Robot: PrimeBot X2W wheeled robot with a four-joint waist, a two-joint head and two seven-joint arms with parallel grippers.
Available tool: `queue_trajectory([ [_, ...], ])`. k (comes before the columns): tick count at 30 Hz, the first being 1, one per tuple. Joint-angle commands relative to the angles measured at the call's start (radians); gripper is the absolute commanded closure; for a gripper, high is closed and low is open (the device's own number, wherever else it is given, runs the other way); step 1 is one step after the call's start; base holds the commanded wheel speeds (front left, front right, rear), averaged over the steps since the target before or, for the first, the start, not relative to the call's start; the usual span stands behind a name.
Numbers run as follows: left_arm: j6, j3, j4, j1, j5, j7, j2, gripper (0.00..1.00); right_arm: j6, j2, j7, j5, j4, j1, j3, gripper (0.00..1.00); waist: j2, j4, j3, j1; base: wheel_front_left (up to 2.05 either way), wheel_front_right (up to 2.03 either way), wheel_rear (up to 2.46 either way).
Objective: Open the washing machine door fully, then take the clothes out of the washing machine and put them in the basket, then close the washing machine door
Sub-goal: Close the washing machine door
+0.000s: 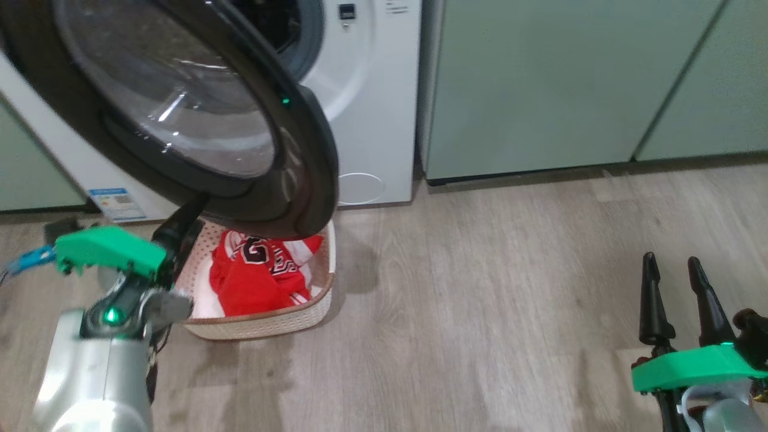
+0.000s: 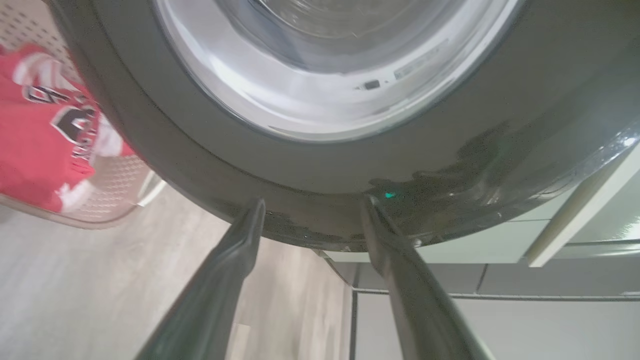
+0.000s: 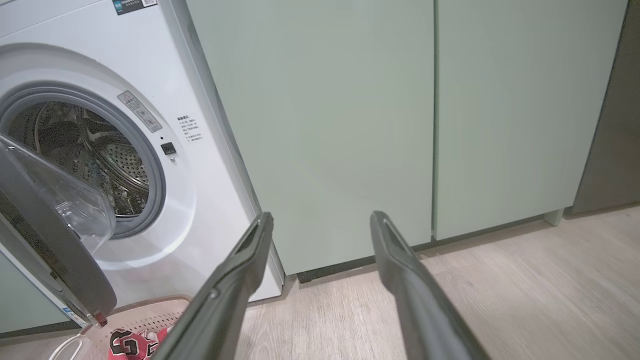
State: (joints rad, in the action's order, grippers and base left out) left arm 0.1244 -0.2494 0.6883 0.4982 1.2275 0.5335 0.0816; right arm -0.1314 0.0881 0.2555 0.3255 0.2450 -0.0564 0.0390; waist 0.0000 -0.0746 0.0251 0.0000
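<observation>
The washing machine door (image 1: 300, 156) stands swung out from the washing machine (image 1: 372, 90), and its black rim hangs over the basket (image 1: 264, 321). Red clothes (image 1: 261, 273) with black-and-white lettering lie in the basket. My left gripper (image 1: 191, 211) reaches up to the door's lower rim. In the left wrist view the left gripper (image 2: 314, 202) is open, with both fingertips at the glossy rim of the door (image 2: 320, 165). My right gripper (image 1: 678, 282) is open and holds nothing, low at the right over the floor. In the right wrist view the drum (image 3: 95, 150) looks dark inside.
Pale-green cabinets (image 1: 540, 84) stand right of the washer, and another (image 1: 30, 168) stands at its left. Wooden floor (image 1: 480, 300) stretches between the basket and my right gripper. A blue label (image 1: 117, 204) sits low on the washer front.
</observation>
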Motion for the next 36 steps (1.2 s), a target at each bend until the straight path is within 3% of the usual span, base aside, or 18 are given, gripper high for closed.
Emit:
queue_trajectory([
  [1, 0.006, 0.003, -0.071, -0.013, -0.033, -0.064, 0.055, 0.0, 0.001, 0.008, 0.006, -0.004, -0.036, -0.014, -0.019, 0.0, 0.0, 0.033, -0.01, 0.0, 0.0, 0.0, 0.0],
  [13, 0.006, 0.316, -0.077, -0.218, -0.276, -0.643, 0.215, 0.0, 0.001, 0.002, 0.006, -0.002, -0.029, -0.011, -0.031, 0.0, 0.0, 0.052, -0.033, 0.0, 0.0, 0.0, 0.0],
  [17, 0.006, 0.373, -0.043, -0.235, -0.31, -0.764, 0.238, 0.0, 0.001, 0.0, 0.006, -0.001, -0.032, -0.003, -0.031, 0.0, 0.0, 0.044, -0.041, 0.0, 0.0, 0.0, 0.0],
  [20, 0.006, 0.38, -0.031, -0.243, -0.355, -0.793, 0.252, 0.0, 0.001, -0.001, 0.006, -0.001, -0.036, 0.008, -0.027, 0.0, 0.0, 0.036, -0.047, 0.0, 0.0, 0.0, 0.0],
  [23, 0.006, 0.291, -0.095, -0.262, -0.457, -0.795, 0.244, 0.0, 0.001, -0.003, 0.006, -0.001, -0.039, 0.013, -0.022, 0.0, 0.0, 0.031, -0.047, 0.0, 0.0, 0.0, 0.0],
  [30, 0.006, 0.136, -0.224, -0.347, -0.707, -0.795, 0.161, 0.0, 0.001, -0.012, 0.006, -0.003, -0.038, 0.028, -0.024, 0.0, 0.0, 0.02, -0.056, 0.0, 0.0, 0.0, 0.0],
  [36, 0.006, 0.104, -0.243, -0.394, -0.812, -0.795, 0.114, 0.0, 0.001, -0.017, 0.006, -0.002, -0.032, 0.037, -0.023, 0.0, 0.0, 0.019, -0.062, 0.0, 0.0, 0.0, 0.0],
])
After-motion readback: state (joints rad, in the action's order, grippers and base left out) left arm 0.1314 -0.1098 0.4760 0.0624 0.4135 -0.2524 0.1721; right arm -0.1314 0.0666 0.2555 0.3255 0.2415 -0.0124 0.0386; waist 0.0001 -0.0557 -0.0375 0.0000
